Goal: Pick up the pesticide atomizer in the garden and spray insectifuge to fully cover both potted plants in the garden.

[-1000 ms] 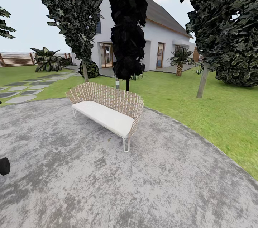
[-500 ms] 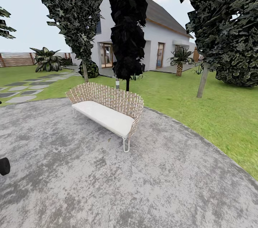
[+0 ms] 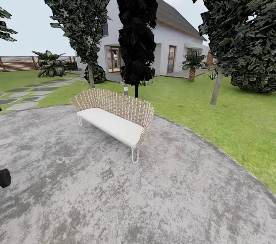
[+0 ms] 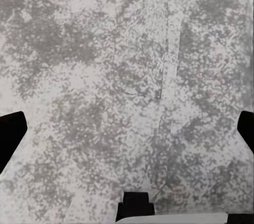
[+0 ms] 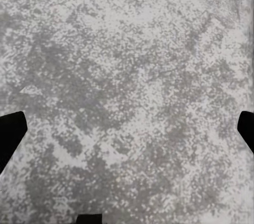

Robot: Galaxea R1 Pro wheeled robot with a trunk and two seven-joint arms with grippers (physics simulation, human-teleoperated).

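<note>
Patio [image 3: 115, 198] lies wide and bare around the woven sofa [image 3: 115, 119] (grass [image 3: 230, 129] rims its edge). Left claw [image 4: 127, 129] and right claw [image 5: 127, 129] spread wide above paving, holding nothing.

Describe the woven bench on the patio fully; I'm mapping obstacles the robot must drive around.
The woven bench is a long two-or-three-seat sofa with a curved tan lattice back wrapping both ends, a flat white seat cushion and thin pale metal legs. It stands upright and angled, its near end toward the camera, on the mottled grey patio near the lawn edge. Nothing rests on it; only its legs meet the paving.
</note>
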